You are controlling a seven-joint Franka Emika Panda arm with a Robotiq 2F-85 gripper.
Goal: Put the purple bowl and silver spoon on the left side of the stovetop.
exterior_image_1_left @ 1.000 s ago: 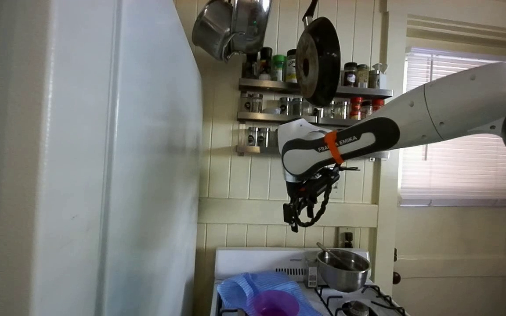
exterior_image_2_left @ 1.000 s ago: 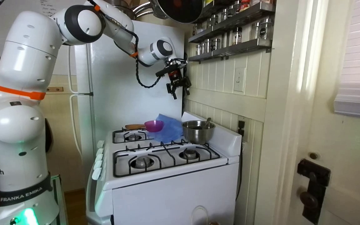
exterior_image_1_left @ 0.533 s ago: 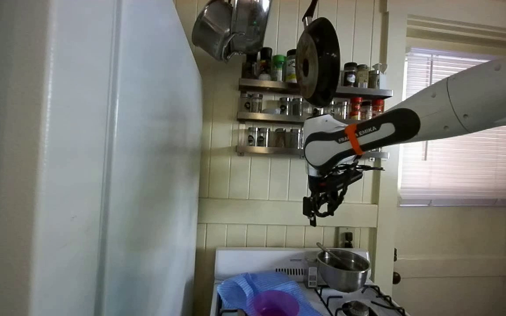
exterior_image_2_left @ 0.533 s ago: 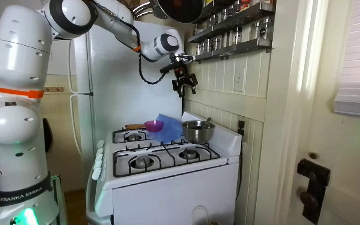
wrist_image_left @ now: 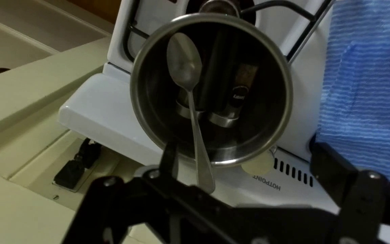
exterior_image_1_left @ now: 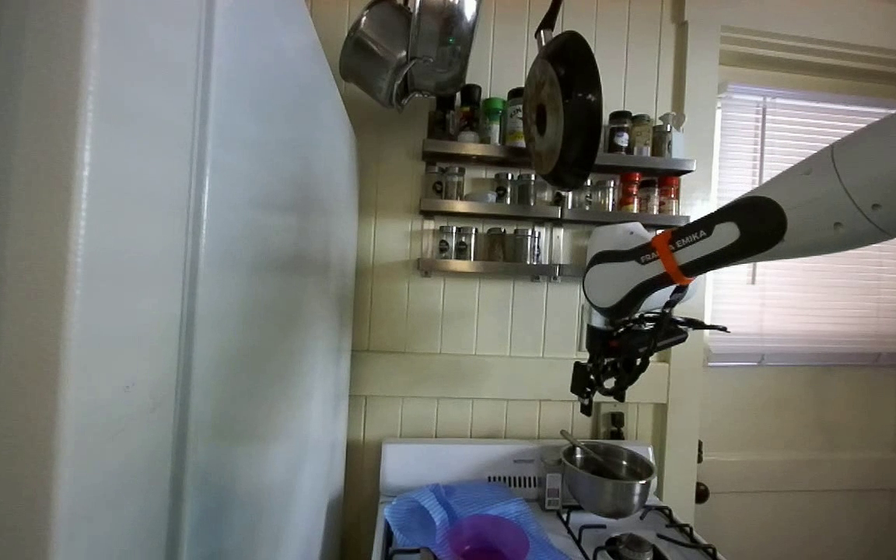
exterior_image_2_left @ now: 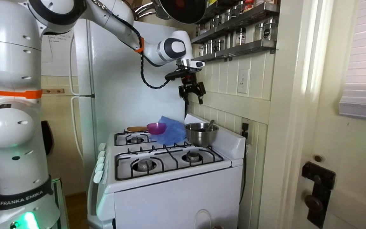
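Checking positions, we find the gripper (wrist_image_left: 245,159), jaws apart, above the pot (exterior_image_2_left: 201,137), the spoon (wrist_image_left: 193,112) leaning in it, and the bowl (exterior_image_2_left: 156,128) at left on the stovetop (exterior_image_2_left: 170,174).

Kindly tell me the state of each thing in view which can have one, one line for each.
Gripper: open, holding nothing
Pot: upright, uncovered, jars inside
Spoon: leaning in the pot, sticking out over its rim
Bowl: upright, contents hard to see
Cloth: loosely spread, creased
Burners: no flame visible
Fridge: shut
Blind: lowered
Frying pan: hanging
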